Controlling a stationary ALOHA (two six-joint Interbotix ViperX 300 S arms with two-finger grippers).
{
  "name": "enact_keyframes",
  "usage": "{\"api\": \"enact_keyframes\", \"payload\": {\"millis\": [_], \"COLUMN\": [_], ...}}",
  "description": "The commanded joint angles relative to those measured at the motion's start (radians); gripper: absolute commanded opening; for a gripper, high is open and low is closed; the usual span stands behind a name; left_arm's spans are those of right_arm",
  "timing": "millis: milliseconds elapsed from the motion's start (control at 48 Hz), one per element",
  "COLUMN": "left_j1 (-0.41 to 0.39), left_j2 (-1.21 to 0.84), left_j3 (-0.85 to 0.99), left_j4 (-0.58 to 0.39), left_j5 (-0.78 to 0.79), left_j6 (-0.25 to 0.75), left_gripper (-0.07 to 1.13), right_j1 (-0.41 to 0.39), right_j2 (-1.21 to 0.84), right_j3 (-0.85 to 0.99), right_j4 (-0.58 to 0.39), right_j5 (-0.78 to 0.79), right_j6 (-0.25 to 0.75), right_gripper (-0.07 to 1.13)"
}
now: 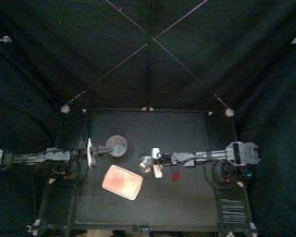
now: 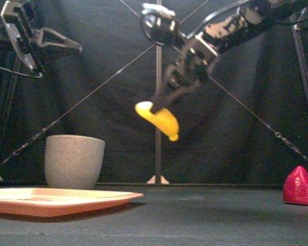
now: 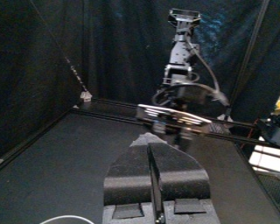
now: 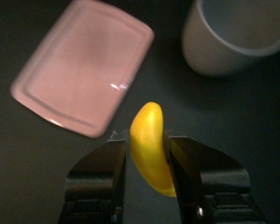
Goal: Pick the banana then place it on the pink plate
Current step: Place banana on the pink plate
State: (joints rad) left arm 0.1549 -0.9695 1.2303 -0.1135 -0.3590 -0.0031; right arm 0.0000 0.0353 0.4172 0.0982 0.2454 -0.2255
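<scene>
Front view: curved yellow toy banana point(image 2: 160, 122) aloft, clamped between the jaws of right gripper point(image 2: 164, 102), well clear of the table. Pick done; placing not yet done. Flat pink plastic tray point(image 2: 54, 200) at front left, bare, below and leftward of banana, well apart. Open air between. Tall grey speckled cup point(image 2: 74, 160) just behind tray, its rim to be avoided. Small red pointed toy point(image 2: 298, 185) far right, off the path. Left gripper point(image 3: 154, 153) at table's left, raised, jaws together.

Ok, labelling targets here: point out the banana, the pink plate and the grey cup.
banana point(image 2: 160, 119): front view, middle of its body.
pink plate point(image 2: 54, 205): front view, its near rim.
grey cup point(image 2: 74, 160): front view, its side wall.
</scene>
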Motion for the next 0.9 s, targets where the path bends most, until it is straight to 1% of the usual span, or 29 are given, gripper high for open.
{"api": "enact_keyframes", "payload": {"millis": [21, 104, 208, 479, 750, 812, 896], "left_j1": [0.020, 0.026, 0.026, 0.026, 0.026, 0.026, 0.026], "left_j2": [0.002, 0.002, 0.002, 0.002, 0.002, 0.002, 0.002], "left_j3": [-0.002, 0.009, 0.009, 0.008, 0.017, 0.018, 0.025], "left_j4": [-0.002, -0.002, -0.002, 0.000, 0.000, -0.002, -0.002], "left_j5": [-0.011, -0.011, -0.009, -0.009, -0.005, -0.005, -0.005], "left_j6": [0.000, 0.000, 0.000, 0.003, 0.003, 0.003, 0.000], "left_gripper": [0.00, 0.00, 0.00, 0.00, 0.00, 0.00, 0.00], "right_j1": [0.051, 0.077, 0.089, 0.091, 0.089, 0.089, 0.087], "right_j2": [0.052, 0.132, 0.218, 0.377, 0.465, 0.476, 0.488], "right_j3": [-0.094, -0.155, -0.218, -0.379, -0.509, -0.525, -0.537], "right_j4": [0.114, 0.192, 0.238, 0.224, 0.199, 0.186, 0.172], "right_j5": [-0.049, -0.071, -0.071, -0.063, 0.058, 0.086, 0.121], "right_j6": [0.002, 0.000, 0.000, 0.002, 0.003, 0.003, 0.005], "right_gripper": [0.57, 0.57, 0.57, 0.57, 0.58, 0.61, 0.69]}}
